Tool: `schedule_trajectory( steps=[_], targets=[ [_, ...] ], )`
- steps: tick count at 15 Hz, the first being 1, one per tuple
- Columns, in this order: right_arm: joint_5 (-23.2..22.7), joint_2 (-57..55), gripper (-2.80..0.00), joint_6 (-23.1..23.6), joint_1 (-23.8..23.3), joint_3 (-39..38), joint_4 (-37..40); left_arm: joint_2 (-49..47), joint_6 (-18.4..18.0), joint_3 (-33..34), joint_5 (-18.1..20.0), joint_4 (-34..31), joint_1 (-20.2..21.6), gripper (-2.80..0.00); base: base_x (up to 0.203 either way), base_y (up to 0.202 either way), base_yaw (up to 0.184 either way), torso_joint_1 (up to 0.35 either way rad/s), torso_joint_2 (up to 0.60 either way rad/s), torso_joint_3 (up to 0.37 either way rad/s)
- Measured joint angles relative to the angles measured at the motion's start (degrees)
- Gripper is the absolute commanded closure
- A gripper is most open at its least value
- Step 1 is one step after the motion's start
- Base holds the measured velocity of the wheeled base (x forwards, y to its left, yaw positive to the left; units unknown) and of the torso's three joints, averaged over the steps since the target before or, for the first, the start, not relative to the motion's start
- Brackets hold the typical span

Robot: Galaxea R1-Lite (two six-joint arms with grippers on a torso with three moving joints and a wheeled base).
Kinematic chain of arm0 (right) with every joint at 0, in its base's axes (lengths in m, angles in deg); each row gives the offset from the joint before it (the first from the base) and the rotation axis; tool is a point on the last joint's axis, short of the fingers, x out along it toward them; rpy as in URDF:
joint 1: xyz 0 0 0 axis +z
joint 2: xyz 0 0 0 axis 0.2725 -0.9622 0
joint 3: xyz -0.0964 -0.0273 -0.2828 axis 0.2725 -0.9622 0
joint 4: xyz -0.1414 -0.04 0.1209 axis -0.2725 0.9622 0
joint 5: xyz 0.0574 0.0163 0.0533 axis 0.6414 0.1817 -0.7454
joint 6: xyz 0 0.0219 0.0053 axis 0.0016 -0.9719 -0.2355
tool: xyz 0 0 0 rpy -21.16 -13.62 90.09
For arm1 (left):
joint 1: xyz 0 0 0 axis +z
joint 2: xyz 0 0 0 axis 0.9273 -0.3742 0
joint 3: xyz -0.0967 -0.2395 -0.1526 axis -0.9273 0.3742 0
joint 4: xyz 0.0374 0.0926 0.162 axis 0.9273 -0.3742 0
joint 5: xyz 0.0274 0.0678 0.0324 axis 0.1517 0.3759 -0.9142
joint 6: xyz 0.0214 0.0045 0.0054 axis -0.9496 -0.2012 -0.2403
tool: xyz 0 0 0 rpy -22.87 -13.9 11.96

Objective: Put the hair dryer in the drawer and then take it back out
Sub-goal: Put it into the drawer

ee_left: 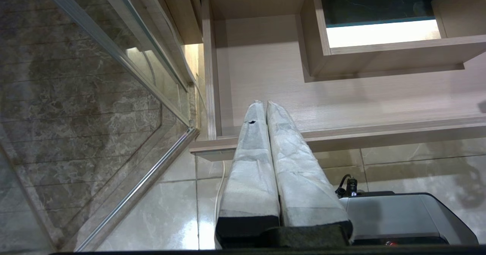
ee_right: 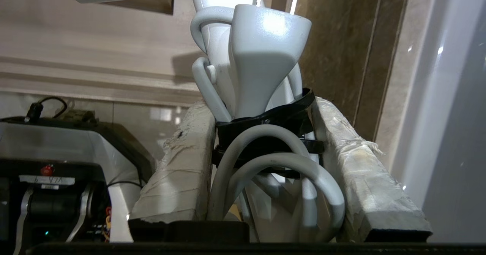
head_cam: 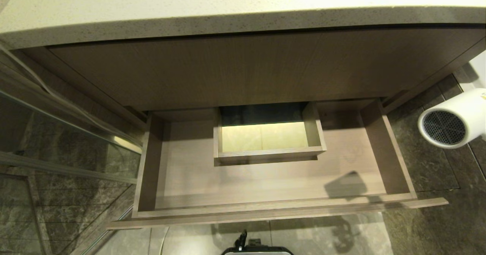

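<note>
In the head view the hair dryer (head_cam: 453, 120) runs off the right edge, so only its round rear end with the grille shows; its handle, its cord and the right gripper (ee_right: 262, 112) that clamps it lie outside that picture. In the right wrist view the dryer's barrel is cut by the top edge, and the bundled cord (ee_right: 273, 163) hides the base of the handle between the fingers. The back of the drawer (head_cam: 265, 179) lies hidden under the counter (head_cam: 228, 15).
</note>
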Motion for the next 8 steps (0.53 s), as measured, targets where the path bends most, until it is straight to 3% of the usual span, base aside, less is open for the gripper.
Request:
schedule_trajectory(
  steps=[8],
  targets=[
    [0.12, -15.56, 0.0, 0.3, 0.21, -3.21, -6.34, -0.01, 0.01, 0.0, 0.0, 0.0, 0.0, 0.0, 0.0, 0.0, 0.0, 0.0, 0.0, 0.0]
  ],
)
